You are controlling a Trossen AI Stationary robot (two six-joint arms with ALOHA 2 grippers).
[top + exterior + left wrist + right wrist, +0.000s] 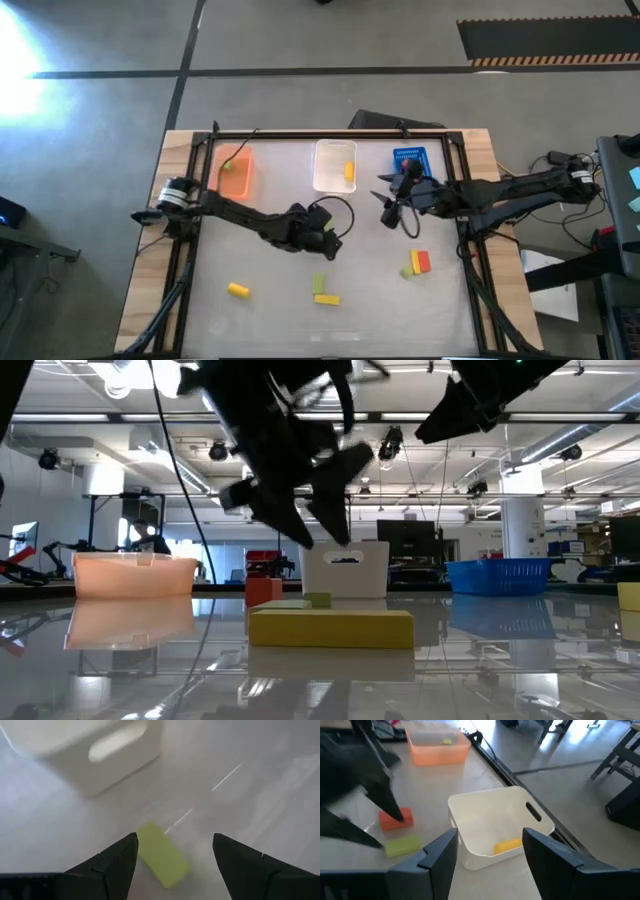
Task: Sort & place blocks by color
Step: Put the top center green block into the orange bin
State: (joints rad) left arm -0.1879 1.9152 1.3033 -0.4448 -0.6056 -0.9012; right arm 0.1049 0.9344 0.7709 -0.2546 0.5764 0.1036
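Early days: a yellow-green block sits in the orange bin (234, 170) at 11 o'clock, one yellow block (349, 171) in the clear bin (333, 166) at 12; what's in the blue bin (410, 160) I can't tell.

Loose on the table: a yellow block (237, 290) at 7, a green and yellow pair (325, 292) at 6, a green/yellow/red cluster (418, 263) at 4. All small plain blocks.

Left gripper (175, 852) is mid-table, jaws wide, empty, over a light green block (162, 854). Right gripper (489, 845) is open, empty, near the clear bin.

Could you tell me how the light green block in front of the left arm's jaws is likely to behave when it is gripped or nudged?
The light green block looks like a rigid flat brick, so it should hold its shape. Lying flat, it probably won't roll or tip. The glossy table suggests it may slide if pushed.
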